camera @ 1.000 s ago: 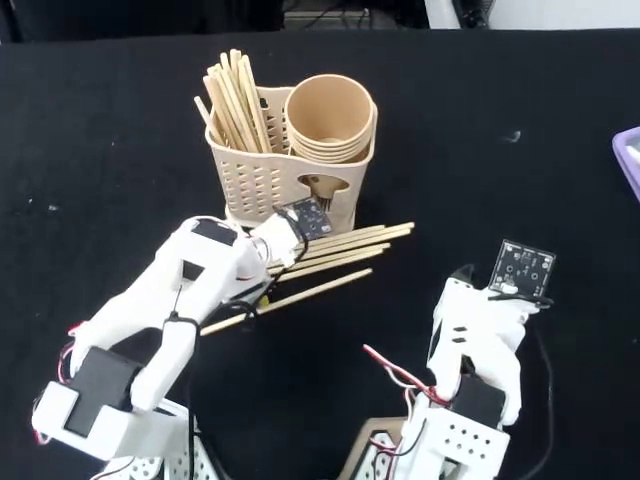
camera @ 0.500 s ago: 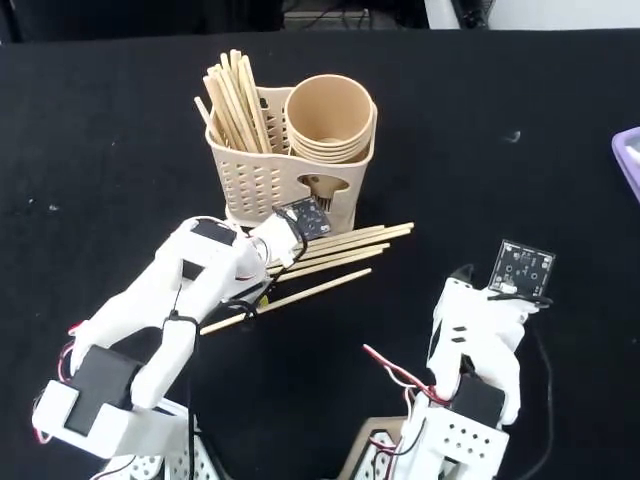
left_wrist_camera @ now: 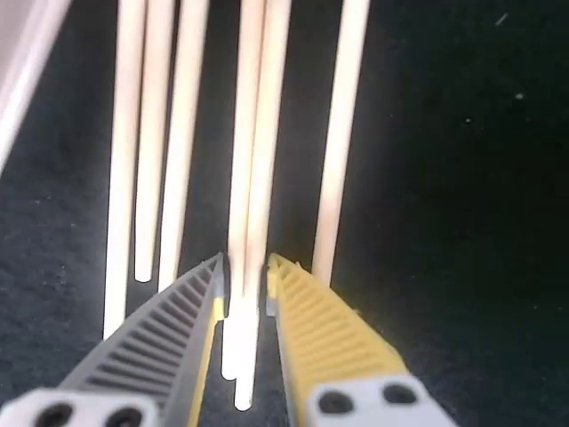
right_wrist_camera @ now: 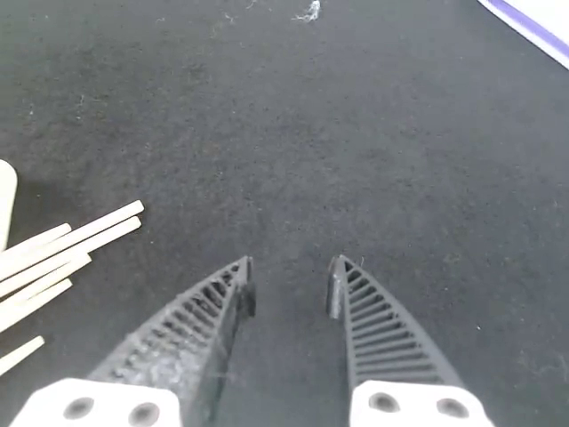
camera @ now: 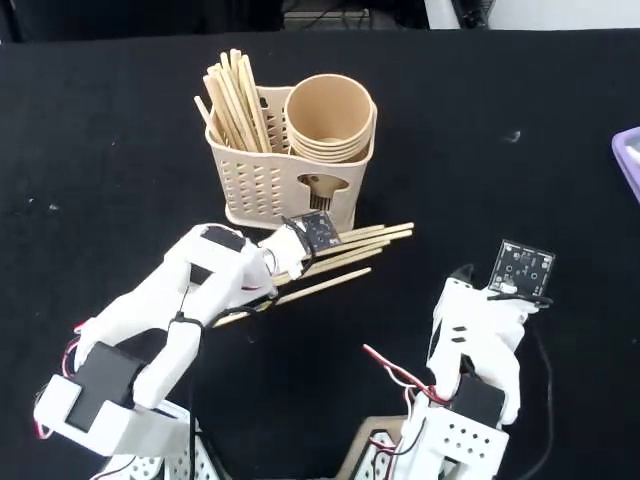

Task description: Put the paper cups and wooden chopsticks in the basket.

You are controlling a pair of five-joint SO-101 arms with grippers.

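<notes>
A beige slotted basket stands at the back of the black table. One compartment holds several wooden chopsticks; the other holds stacked paper cups. Several loose chopsticks lie on the table just in front of it. My left gripper is low over their near ends. In the left wrist view, my left gripper is shut on a pair of chopsticks that lie flat, with others on either side. My right gripper hangs open over bare cloth, with chopstick tips off to one side.
A purple tray edge pokes in at the table's right side and shows again as a purple tray edge in the right wrist view. The right arm sits near the front. A white speck lies on the cloth.
My left arm has come down slightly over the loose chopsticks. The right arm, the basket and the cups have not moved.
</notes>
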